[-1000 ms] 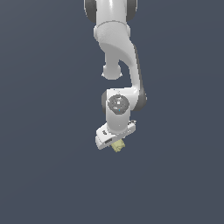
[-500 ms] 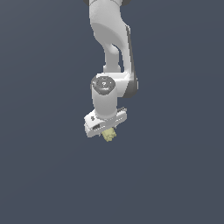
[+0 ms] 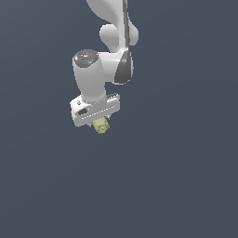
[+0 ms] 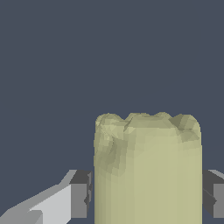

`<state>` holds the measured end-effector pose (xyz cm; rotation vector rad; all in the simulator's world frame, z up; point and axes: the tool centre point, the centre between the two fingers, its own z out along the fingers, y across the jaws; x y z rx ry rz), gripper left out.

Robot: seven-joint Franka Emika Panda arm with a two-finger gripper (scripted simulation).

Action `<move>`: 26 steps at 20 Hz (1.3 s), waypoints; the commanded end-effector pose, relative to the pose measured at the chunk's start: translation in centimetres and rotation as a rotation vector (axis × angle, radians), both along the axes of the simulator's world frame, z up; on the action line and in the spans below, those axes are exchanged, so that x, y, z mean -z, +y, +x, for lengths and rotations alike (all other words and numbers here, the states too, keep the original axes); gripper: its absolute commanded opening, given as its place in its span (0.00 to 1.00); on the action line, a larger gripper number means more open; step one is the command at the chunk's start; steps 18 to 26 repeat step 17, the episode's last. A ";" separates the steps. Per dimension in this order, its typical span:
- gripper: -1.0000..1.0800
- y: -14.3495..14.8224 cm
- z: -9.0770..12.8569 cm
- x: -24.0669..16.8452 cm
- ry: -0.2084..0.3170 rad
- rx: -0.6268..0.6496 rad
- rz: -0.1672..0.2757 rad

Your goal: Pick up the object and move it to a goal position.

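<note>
- Surroundings: a uniform dark slate-blue field is shown in both views. No edge, seam, horizon or shadow is recorded on it, so floor and backdrop cannot be told apart.
- Arm (image 3: pixel 100 69): a white, glossy-jointed arm is seen entering from the upper edge of the exterior view, with a dark grey panel on one link and a rounded grey cap on the wrist joint. Its upper links are cut off by the frame.
- Gripper (image 3: pixel 99 123): a white, bar-shaped hand is carried at the arm's lower end, tilted so that its end toward the exterior view's right sits higher. A dark slot and a row of small dots are visible on its face. In the wrist view, the gripper (image 4: pixel 148 199) is represented by dark grey pads (image 4: pixel 80 192) standing at either flank of the load, pressed against its sides: it is clamped on the object.
- Object (image 3: pixel 100 126): a small pale yellow-beige lump is held just beneath the gripper bar, partly hidden by it, with open background on all other sides. In the wrist view the object (image 4: pixel 148 168) fills the space between the pads, its far end crumpled and uneven, its near end cut off by the frame.
- Hard to make out: the fingers are scarcely distinguishable in the exterior view.
- Markings: no legible writing or brand is discernible.
</note>
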<state>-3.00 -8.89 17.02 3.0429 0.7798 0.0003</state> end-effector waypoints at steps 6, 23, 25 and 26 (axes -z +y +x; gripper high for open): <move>0.00 -3.4 -2.5 -3.7 0.000 -0.001 0.001; 0.00 -4.5 -3.1 -4.9 0.000 -0.001 0.000; 0.00 -4.5 -3.1 -4.9 0.000 -0.001 0.000; 0.00 -4.5 -3.1 -4.9 0.000 -0.001 0.000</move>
